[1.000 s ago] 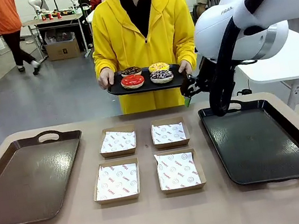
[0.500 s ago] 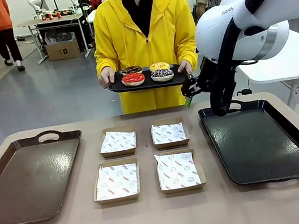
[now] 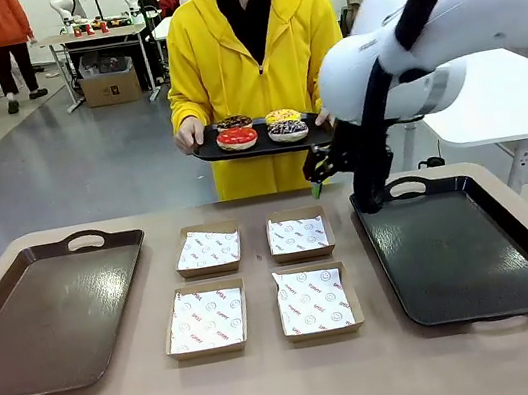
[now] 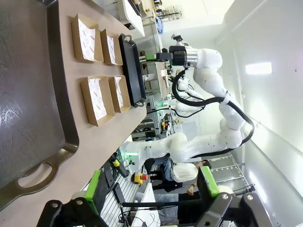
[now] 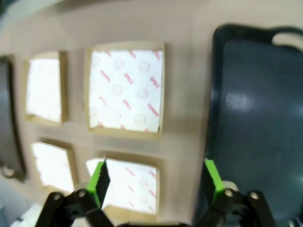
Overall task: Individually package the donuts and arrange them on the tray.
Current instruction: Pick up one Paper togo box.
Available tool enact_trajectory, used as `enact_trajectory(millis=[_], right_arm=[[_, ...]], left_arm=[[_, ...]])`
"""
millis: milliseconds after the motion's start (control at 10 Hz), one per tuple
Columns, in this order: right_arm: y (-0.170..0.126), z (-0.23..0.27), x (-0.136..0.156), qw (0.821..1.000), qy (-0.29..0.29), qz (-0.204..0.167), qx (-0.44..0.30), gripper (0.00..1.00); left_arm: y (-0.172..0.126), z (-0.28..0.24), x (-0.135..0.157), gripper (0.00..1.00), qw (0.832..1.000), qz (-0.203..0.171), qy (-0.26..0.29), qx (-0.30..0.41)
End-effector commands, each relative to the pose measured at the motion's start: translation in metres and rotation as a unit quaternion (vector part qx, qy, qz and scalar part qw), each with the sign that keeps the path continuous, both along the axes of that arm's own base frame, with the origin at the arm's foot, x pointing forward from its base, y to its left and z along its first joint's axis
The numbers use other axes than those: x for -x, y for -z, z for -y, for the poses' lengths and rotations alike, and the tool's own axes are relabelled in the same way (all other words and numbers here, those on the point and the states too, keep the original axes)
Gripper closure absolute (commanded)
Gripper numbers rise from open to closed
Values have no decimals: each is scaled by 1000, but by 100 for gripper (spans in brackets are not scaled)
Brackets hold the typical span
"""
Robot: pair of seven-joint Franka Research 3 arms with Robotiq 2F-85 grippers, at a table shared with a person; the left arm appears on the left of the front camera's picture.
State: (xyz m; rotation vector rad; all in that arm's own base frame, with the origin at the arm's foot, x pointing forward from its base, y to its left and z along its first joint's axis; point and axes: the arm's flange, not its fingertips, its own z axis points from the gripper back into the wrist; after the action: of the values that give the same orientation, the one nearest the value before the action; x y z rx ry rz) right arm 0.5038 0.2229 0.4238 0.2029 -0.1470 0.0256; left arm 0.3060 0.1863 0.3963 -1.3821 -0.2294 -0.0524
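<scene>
Beyond the table (image 3: 276,388) and its 4 paper-lined boxes (image 3: 299,234), a person holds a black serving tray (image 3: 208,152) carrying the 4 donuts (image 3: 237,138). The right hand (image 3: 319,173), released and empty, hangs just below its right end, seemingly far nearer than the left hand (image 4: 151,183), also released.

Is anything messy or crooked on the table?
Almost nothing. The four shallow brown cardboard boxes sit in a neat square between the dark brown tray and the black tray. Only the white printed paper liner in the near right box looks slightly twisted, with one corner poking over the rim. Nothing is spilled or broken.
</scene>
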Motion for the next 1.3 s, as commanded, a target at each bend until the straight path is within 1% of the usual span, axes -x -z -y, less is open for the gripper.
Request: enact_trajectory(millis=[0, 200, 300, 500, 800, 1000, 1200], right_arm=[[12, -31, -29, 999, 15, -10, 38, 0], [34, -44, -37, 996, 12, -14, 92, 0], [46, -46, -41, 994, 14, -24, 103, 0], [62, -46, -46, 995, 10, -34, 90, 0], [71, -42, -50, 996, 4, -34, 79, 0], [79, -37, -59, 996, 6, -40, 79, 0], [85, -35, -68, 997, 0, -36, 73, 0]], left_arm=[[-1, -1, 2, 0, 1000, 5, -2, 4], [-1, -1, 2, 0, 1000, 5, -2, 4], [-1, -1, 2, 0, 1000, 5, -2, 4], [-1, -1, 2, 0, 1000, 5, -2, 4], [-1, -1, 2, 0, 1000, 5, -2, 4], [-1, -1, 2, 0, 1000, 5, -2, 4], [-1, -1, 2, 0, 1000, 5, -2, 4]])
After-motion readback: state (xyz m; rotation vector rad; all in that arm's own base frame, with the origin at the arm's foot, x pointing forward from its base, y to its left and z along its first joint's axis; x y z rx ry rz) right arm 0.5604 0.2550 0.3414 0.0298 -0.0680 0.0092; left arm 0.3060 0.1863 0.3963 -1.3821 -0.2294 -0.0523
